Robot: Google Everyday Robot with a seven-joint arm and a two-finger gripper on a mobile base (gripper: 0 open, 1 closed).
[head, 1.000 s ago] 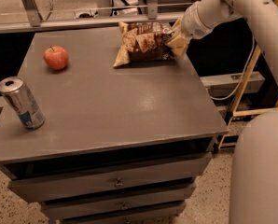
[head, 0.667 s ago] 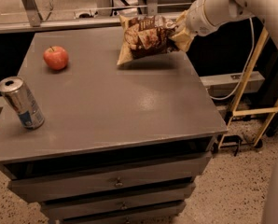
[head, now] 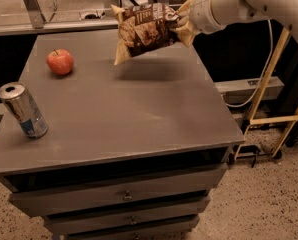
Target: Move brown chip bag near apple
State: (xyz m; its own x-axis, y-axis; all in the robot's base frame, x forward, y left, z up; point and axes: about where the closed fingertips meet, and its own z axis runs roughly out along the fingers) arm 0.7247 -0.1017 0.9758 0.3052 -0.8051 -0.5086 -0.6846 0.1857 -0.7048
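Observation:
The brown chip bag (head: 145,30) hangs in the air above the far middle of the grey table (head: 139,119), with its shadow on the surface below it. My gripper (head: 179,20) comes in from the upper right and is shut on the bag's right edge. The red apple (head: 60,62) sits on the table at the far left, well to the left of the bag.
A silver and blue can (head: 23,110) stands upright near the table's left front edge. The table has drawers (head: 124,196) below its front. A wooden frame (head: 271,104) and a white cable stand on the floor to the right.
The bag has been lifted off the table's far right and carried left and up, toward the apple. The arm has moved left with it.

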